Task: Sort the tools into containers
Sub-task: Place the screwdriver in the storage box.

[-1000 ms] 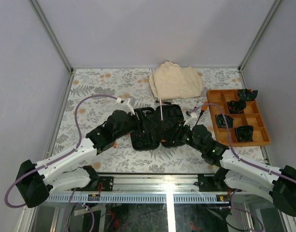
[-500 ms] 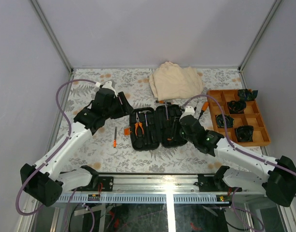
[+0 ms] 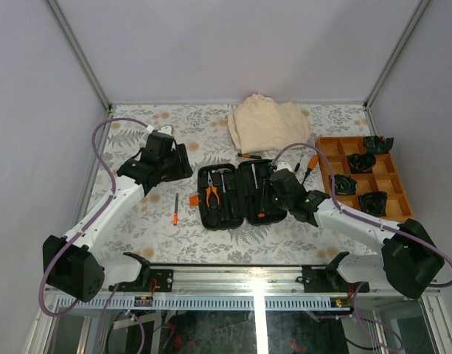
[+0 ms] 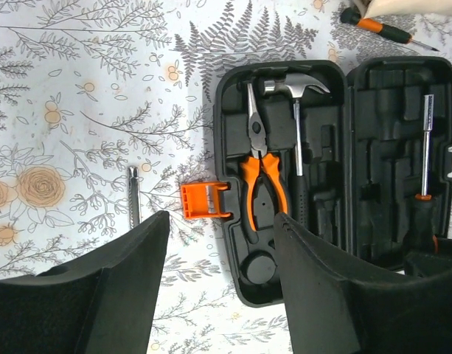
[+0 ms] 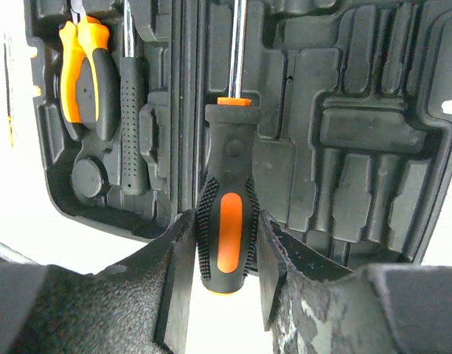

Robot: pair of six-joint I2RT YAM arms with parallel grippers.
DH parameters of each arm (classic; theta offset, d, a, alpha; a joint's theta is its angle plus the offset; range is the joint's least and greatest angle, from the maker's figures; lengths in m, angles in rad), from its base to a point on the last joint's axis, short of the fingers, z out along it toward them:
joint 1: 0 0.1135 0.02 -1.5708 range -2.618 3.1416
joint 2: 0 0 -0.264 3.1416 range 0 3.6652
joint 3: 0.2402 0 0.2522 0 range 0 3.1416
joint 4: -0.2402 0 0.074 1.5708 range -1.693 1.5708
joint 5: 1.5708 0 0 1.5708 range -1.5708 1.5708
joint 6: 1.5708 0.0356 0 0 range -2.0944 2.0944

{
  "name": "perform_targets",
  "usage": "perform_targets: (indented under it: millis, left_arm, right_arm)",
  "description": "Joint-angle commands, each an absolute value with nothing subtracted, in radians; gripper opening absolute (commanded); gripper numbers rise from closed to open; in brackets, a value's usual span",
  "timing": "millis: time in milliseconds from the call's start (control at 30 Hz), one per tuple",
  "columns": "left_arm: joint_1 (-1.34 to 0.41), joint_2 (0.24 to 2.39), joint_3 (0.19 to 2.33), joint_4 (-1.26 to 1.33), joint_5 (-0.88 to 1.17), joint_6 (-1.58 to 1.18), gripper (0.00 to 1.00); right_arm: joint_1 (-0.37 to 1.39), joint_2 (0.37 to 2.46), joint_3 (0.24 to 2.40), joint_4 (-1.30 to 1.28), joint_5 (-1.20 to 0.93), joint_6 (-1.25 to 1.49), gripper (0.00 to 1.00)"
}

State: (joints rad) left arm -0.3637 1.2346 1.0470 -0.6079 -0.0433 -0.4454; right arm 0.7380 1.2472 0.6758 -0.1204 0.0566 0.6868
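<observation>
Beige cloth (image 3: 268, 124) behind black case (image 3: 234, 214)

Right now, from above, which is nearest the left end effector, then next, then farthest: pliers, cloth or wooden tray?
From the left end effector:
1. Orange-handled pliers, in the tool case.
2. Beige cloth, at the back.
3. Wooden tray, far right.

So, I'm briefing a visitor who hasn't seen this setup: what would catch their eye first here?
The open black tool case sits mid-table, with orange-handled pliers and a hammer seated in its left half. The right gripper is closed on a black-and-orange screwdriver held above the right half, while the left gripper hangs open to the left of the case. A beige cloth lies bunched behind it.
</observation>
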Motion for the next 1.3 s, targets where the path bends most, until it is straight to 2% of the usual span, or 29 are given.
perform_targets:
  millis: [0, 233, 700, 1133, 1267]
  left_arm:
    - [-0.359, 1.239, 1.026, -0.592, -0.086, -0.405, 0.58]
    - [-0.355, 1.255, 1.001, -0.570, -0.065, -0.432, 0.57]
    - [-0.311, 1.263, 0.974, -0.546, 0.011, -0.449, 0.57]
    - [-0.279, 1.248, 0.964, -0.535, 0.031, -0.456, 0.57]
    - [-0.276, 1.248, 0.962, -0.535, 0.034, -0.456, 0.58]
  right_arm:
    - [0.705, 1.273, 0.707, -0.048, -0.025, 0.666, 0.09]
    - [0.691, 1.359, 0.717, -0.016, -0.102, 0.664, 0.10]
    - [0.685, 1.442, 0.724, 0.000, -0.123, 0.680, 0.14]
    - [0.686, 1.456, 0.751, -0.085, -0.165, 0.646, 0.33]
    - [0.686, 1.459, 0.764, -0.112, -0.159, 0.633, 0.44]
